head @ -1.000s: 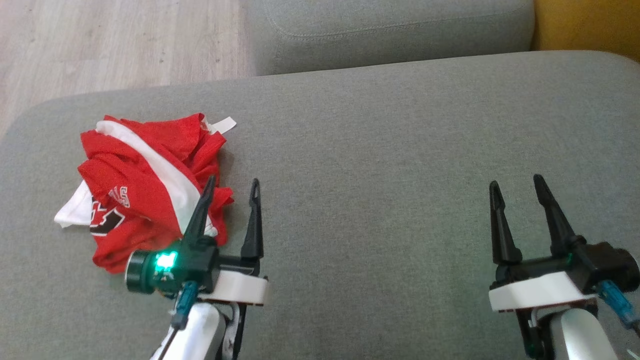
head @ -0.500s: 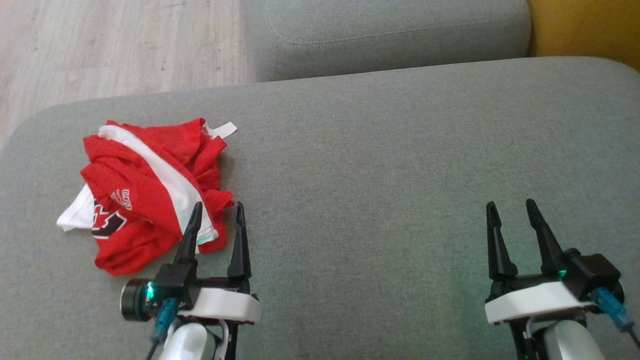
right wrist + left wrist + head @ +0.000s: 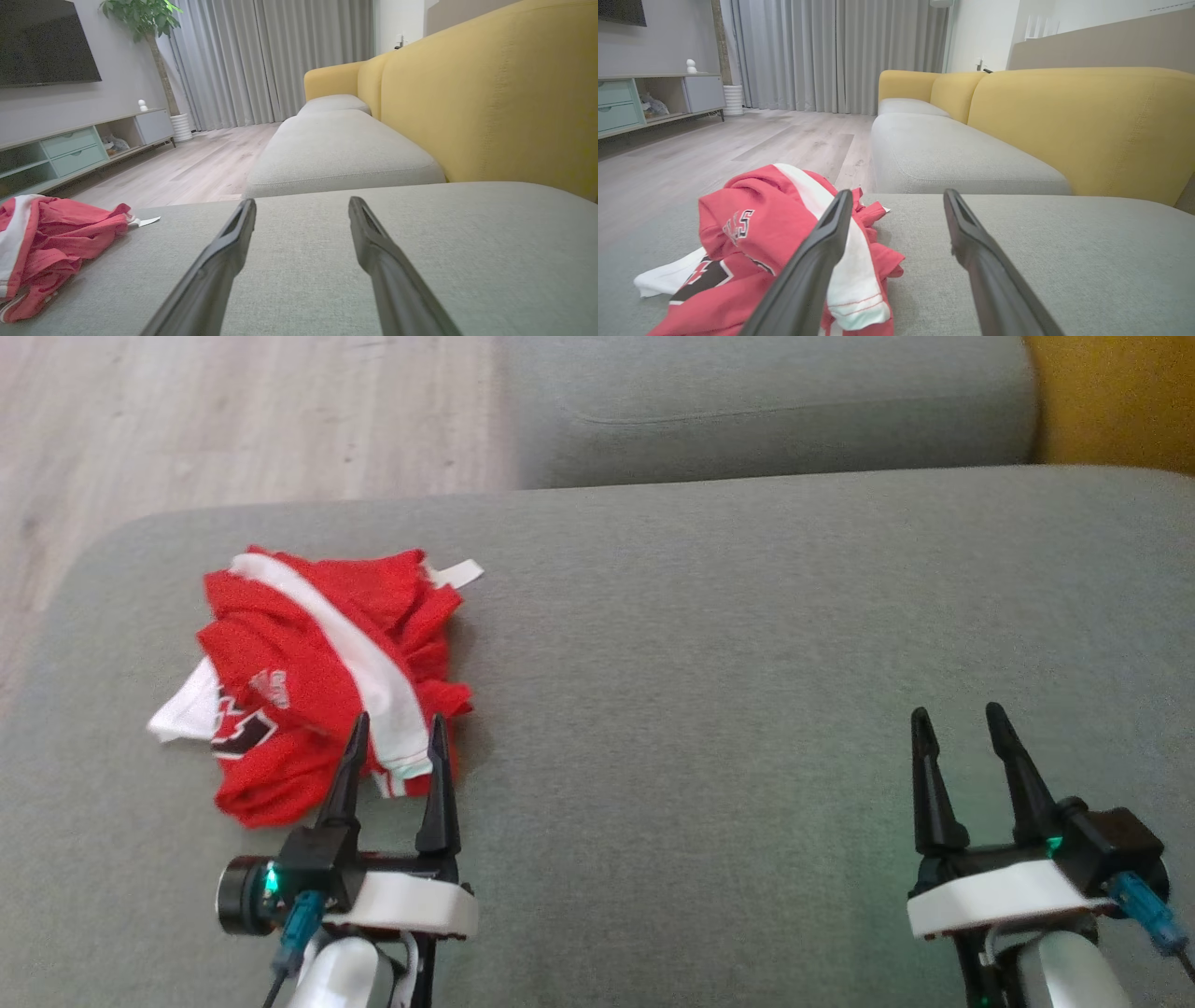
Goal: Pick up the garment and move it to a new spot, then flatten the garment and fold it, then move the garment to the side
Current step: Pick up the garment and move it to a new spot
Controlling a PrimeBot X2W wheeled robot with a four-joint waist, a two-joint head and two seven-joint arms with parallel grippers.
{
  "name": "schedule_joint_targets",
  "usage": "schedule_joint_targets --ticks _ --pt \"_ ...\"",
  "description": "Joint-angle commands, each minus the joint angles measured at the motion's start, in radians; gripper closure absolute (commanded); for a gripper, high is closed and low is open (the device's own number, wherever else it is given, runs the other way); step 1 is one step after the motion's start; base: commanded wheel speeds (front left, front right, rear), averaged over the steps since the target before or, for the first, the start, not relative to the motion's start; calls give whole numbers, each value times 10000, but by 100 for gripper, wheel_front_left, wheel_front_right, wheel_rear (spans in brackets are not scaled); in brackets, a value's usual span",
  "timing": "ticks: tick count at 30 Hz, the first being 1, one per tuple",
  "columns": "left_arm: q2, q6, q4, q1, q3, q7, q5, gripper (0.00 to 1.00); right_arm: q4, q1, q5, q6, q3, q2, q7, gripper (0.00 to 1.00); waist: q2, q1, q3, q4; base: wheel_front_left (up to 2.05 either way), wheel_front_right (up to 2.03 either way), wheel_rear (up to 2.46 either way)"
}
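The garment (image 3: 317, 681) is a crumpled red jersey with a white stripe and dark lettering, lying in a heap on the left part of the grey sofa cushion (image 3: 709, 644). It also appears in the left wrist view as the garment (image 3: 752, 233) and at the left edge of the right wrist view as the garment (image 3: 51, 242). My left gripper (image 3: 396, 726) is open just at the heap's near right edge, holding nothing. My right gripper (image 3: 958, 719) is open over bare cushion far to the right, nothing between its fingers.
A second grey seat cushion (image 3: 766, 411) lies beyond a seam, with the yellow sofa back (image 3: 1111, 401) at the far right. Wooden floor (image 3: 215, 420) drops off past the cushion's left and far edge. A TV cabinet (image 3: 70, 144) stands across the room.
Both grippers have drawn back toward me and lower in the head view. The camera has shifted, so the garment sits further right in the picture; the heap itself looks unchanged.
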Motion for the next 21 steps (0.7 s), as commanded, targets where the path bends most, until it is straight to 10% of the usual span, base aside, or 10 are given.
schedule_joint_targets --ticks 1,21 --pt "-9 55 -245 -269 335 -95 128 0 -362 -224 -43 -7 284 -85 -109 0 0 0 -43 307 0 0 0" --pt "-12 188 -104 -13 660 -95 109 0 -450 -60 135 -7 1207 -85 -109 0 0 0 -179 2551 0 0 0"
